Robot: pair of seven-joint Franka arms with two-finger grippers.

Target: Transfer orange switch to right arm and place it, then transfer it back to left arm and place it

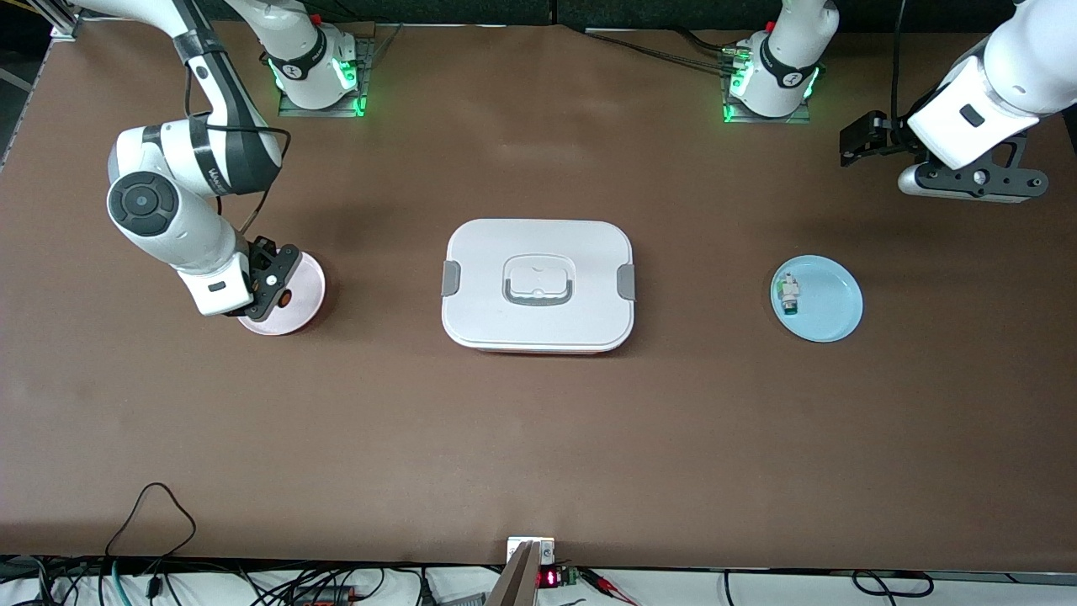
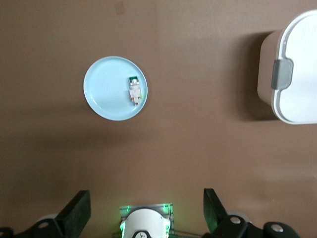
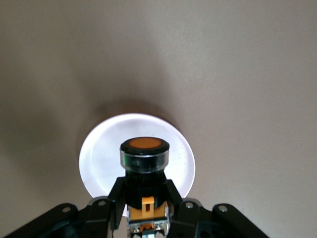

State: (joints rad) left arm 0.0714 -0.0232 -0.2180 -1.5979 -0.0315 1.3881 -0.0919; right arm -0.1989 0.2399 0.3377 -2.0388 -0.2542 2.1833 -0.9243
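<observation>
The orange switch (image 1: pixel 285 296) (image 3: pixel 144 153), a small black cylinder with an orange cap, sits between the fingers of my right gripper (image 1: pixel 273 286) (image 3: pixel 144 187), which is shut on its body. Both are over the pink plate (image 1: pixel 310 286) (image 3: pixel 99 158) toward the right arm's end of the table. The white lidded box (image 1: pixel 538 286) (image 2: pixel 297 74) stands in the middle of the table. My left gripper (image 1: pixel 858 141) (image 2: pixel 145 204) hangs open and empty, high over the left arm's end of the table, where that arm waits.
A blue plate (image 1: pixel 833 307) (image 2: pixel 106 89) lies between the box and the left arm's end, with a white-and-green component (image 1: pixel 788 294) (image 2: pixel 134 91) on it. Bare brown tabletop surrounds the box. Cables run along the table edge nearest the front camera.
</observation>
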